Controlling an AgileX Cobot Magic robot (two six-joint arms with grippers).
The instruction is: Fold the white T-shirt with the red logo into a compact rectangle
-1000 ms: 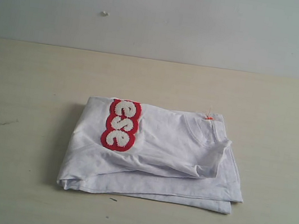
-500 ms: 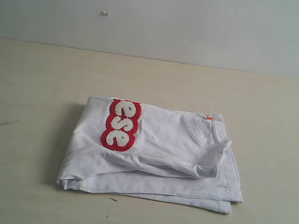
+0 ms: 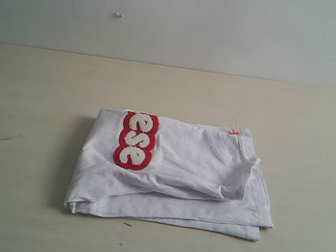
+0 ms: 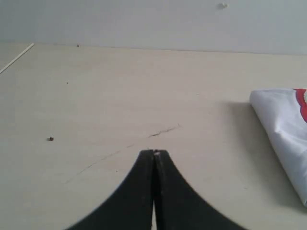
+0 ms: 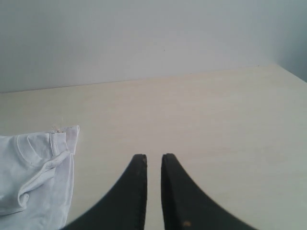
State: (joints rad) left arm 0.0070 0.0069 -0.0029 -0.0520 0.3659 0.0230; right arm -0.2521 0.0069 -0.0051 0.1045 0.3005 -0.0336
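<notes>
Folded thin white cotton T-shirt (image 3: 178, 185) lying flat near the middle of a pale beige wooden tabletop (image 3: 33, 92), before a plain grey-white wall (image 3: 185, 20). The garment forms a rough rectangle whose long axis runs from left to right in the exterior view. Its ribbed round collar (image 3: 225, 149) and small orange neck tag (image 3: 235, 132) lie at the far right corner, so the neck end points right. The long red logo patch with fuzzy white letters (image 3: 135, 141) sits on the left part of the top layer. It runs from the far edge toward the near edge, across the shirt's long axis, with three letters showing, stacked and turned sideways. A lower layer of cloth sticks out beyond the top layer along the near edge and the right side. The black left gripper (image 4: 154, 153) is over bare tabletop, its fingertips pressed together and holding nothing, with a corner of the shirt (image 4: 283, 129) well apart from it. The black right gripper (image 5: 153, 157) is likewise over bare tabletop, its fingers parted by a narrow slit with nothing between them, and the collar end of the shirt (image 5: 33, 177) lies off to one side, not touching.
</notes>
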